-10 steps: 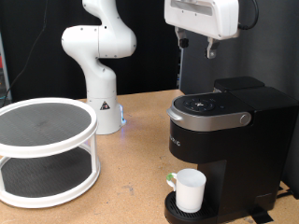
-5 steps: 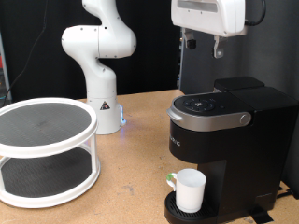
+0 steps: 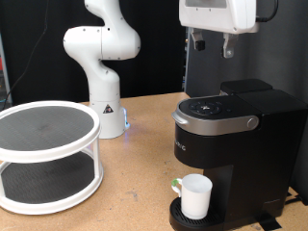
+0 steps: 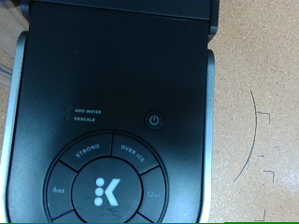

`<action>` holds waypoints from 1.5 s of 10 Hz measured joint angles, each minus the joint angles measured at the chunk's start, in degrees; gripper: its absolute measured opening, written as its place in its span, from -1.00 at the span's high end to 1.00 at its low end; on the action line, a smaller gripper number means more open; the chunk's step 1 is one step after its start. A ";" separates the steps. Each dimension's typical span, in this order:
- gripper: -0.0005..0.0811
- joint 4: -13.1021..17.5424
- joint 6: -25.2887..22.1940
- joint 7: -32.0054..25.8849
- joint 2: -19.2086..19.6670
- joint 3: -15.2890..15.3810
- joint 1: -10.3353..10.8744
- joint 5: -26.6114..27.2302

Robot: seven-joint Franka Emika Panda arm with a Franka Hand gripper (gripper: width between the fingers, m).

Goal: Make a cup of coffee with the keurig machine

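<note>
Well above the keurig machine (image 3: pixel 229 140) hang empty fingers (image 3: pixel 213 44); cup (image 3: pixel 196 195) docked.

Soft, even lighting; slight blur.

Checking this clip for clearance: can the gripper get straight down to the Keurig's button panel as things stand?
Probably yes. The gripper hangs above the Keurig machine, and nothing shows between it and the button panel, which the wrist view sees uncovered.
</note>
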 joint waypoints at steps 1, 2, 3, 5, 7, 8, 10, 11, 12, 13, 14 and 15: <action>-0.98 0.15 0.00 0.02 0.43 0.04 0.00 -0.55; -0.98 0.17 0.00 0.04 0.88 0.13 0.00 -1.14; -0.98 0.17 -0.01 0.06 1.38 0.28 0.00 -1.70; -0.98 0.10 0.02 1.10 2.76 0.69 0.00 -3.05; -0.70 -0.48 1.04 1.66 3.95 1.06 0.00 -4.24; -0.37 -0.99 1.73 1.66 4.34 1.13 0.01 -4.66; 0.08 -2.46 4.12 1.66 4.89 1.23 0.02 -4.89; 0.41 -3.73 6.58 1.67 4.87 1.27 0.03 -4.89; 0.41 -5.22 9.81 1.68 4.77 1.32 0.04 -4.89; 0.84 -6.76 12.62 1.68 4.54 1.34 0.07 -4.78; 0.84 -8.26 15.40 1.68 4.18 1.36 0.14 -4.39; 0.95 -9.85 17.84 1.68 3.61 1.37 0.22 -3.99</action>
